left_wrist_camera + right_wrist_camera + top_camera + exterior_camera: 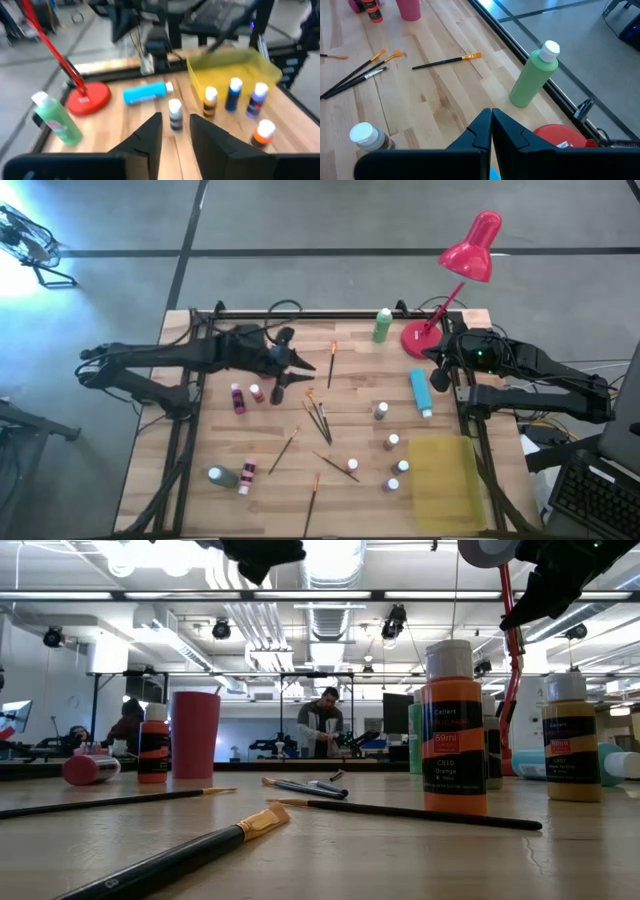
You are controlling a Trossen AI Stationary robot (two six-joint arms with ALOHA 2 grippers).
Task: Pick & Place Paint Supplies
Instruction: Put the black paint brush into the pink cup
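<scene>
Small white-capped paint bottles (pixel 392 442) stand near the yellow tray, and others (pixel 238 398) lie at the left. Thin paintbrushes (pixel 320 416) lie loose on the table's middle. A green bottle (pixel 382 326) stands at the far edge, and a blue bottle (pixel 420 392) lies on its side by the right arm. My left gripper (pixel 305 368) hovers open above the table, left of centre, with nothing between its fingers (pixel 150 137). My right gripper (pixel 438 376) waits shut and empty near the lamp's base; its own view shows the fingers (pixel 491 117) pressed together.
A red desk lamp (pixel 470 250) stands with its base (pixel 418 338) at the far right. A flat yellow tray (pixel 445 480) lies at the near right corner. More brushes (pixel 312 495) and a grey bottle (pixel 222 476) lie near the front edge.
</scene>
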